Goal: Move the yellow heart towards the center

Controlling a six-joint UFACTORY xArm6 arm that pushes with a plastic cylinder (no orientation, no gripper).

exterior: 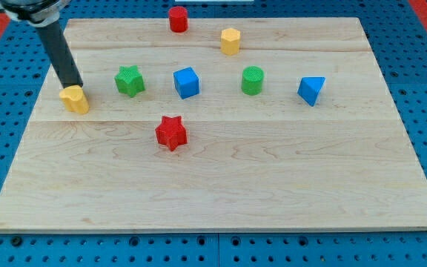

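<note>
Rig: one arm ending in a straight dark rod (pixel 61 53); it carried no gripper, so there was nothing to open, close or grip.
My tip: my tip (pixel 75 86) stood at the view's left side of the pale wooden board (pixel 221 185), touching or just short of the top rear edge of the yellow heart; which of the two could not be told.
Yellow heart: the small yellow plastic heart-shaped block (pixel 75 99) lay at about nine o'clock from the board's middle, close to the left edge, directly at six o'clock from my tip.
Green star: the green plastic star-shaped block (pixel 130 81) sat at about two o'clock from the yellow heart, near it but apart.
Blue cube: the blue plastic cube (pixel 187 82) stood at three o'clock from the green star, around eleven o'clock from the board's middle.
Red star: the red plastic star-shaped block (pixel 171 133) lay near the middle, at six o'clock from the blue cube.
Green cylinder: the green plastic cylinder (pixel 252 80) stood at three o'clock from the blue cube.
Blue wedge: the blue plastic triangular wedge (pixel 311 90) sat at three o'clock from the green cylinder.
Red cylinder: the red plastic cylinder (pixel 178 19) stood at the board's top edge, at twelve o'clock from the blue cube.
Yellow block: the yellow plastic many-sided block (pixel 230 41) sat at four o'clock from the red cylinder.
Surround: a blue perforated table (pixel 421 89) lay around the board.
</note>
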